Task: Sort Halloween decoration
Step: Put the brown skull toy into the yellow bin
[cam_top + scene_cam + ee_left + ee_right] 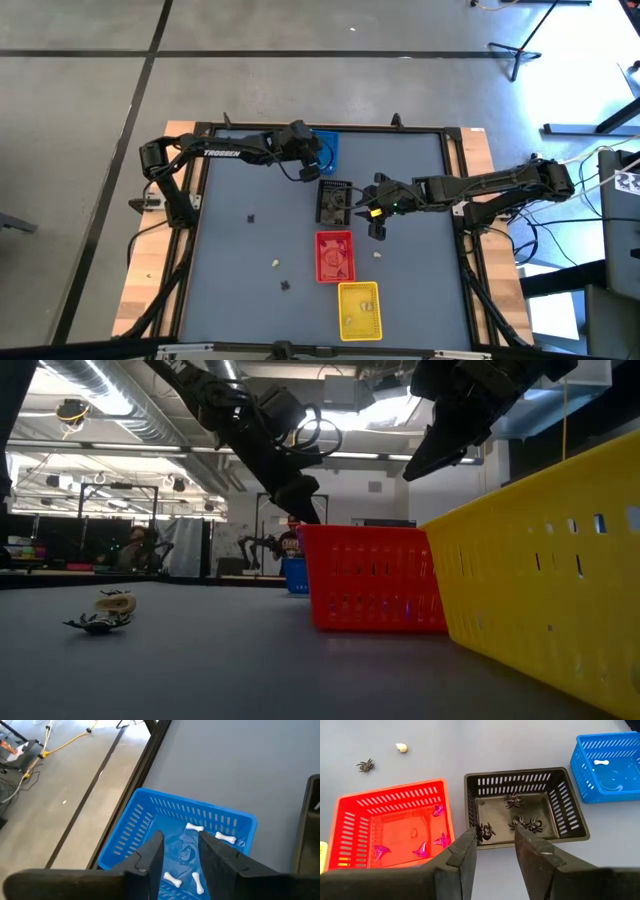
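Grey table [250, 170] on a concrete floor [300, 80].

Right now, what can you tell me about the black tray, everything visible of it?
The black tray is a small rectangular basket that looks like plastic, with slotted walls and a solid floor. It sits upright on the grey table, between the blue tray and the red tray, touching neither. Three black spiders lie on its floor, and a fourth is at its near wall. The right gripper hovers over that near edge, fingers apart and holding nothing.
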